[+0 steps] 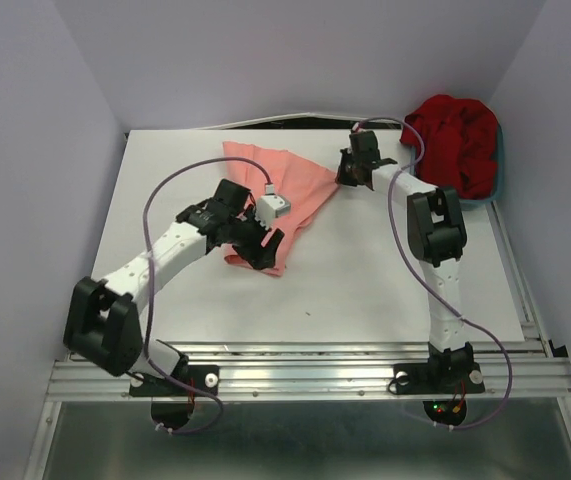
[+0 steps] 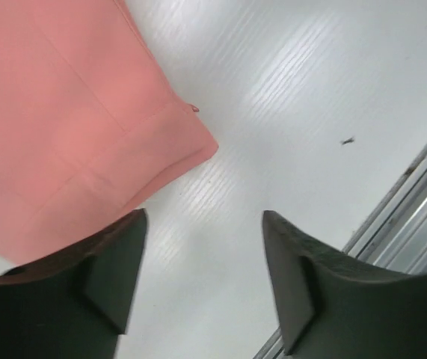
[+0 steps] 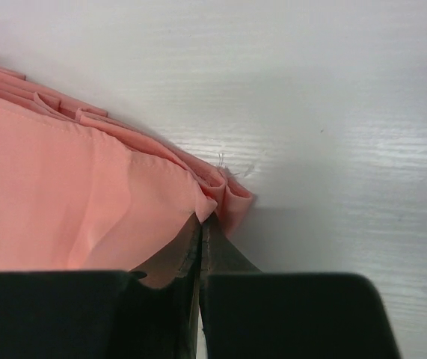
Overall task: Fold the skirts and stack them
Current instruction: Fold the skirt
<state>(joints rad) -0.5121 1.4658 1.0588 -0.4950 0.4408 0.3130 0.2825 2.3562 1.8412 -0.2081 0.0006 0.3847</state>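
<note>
Salmon-pink skirt [image 1: 285, 185] spread mid-tabletop [image 1: 365, 285], one corner pinched.
Left fingers [image 2: 112, 280] stand open over its near corner; right fingers [image 3: 232, 262] clamp its far-right corner. It looks soft, light and floppy, so corners suit best. Red skirt [image 1: 455, 140] sits heaped in the basin [image 1: 498, 175], far-right corner.

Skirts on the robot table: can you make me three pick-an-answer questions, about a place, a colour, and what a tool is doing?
1. Where is the red skirt? A) heaped in the teal basin at the far right B) under the left arm C) on the floor
2. The pleated skirt is: A) blue B) salmon-pink C) green
3. The right tool is: A) wide open B) out of view C) shut on the pleated skirt's corner
A, red cloth fills the basin; B, its cloth looks salmon-pink; C, it pinches the corner.
</note>
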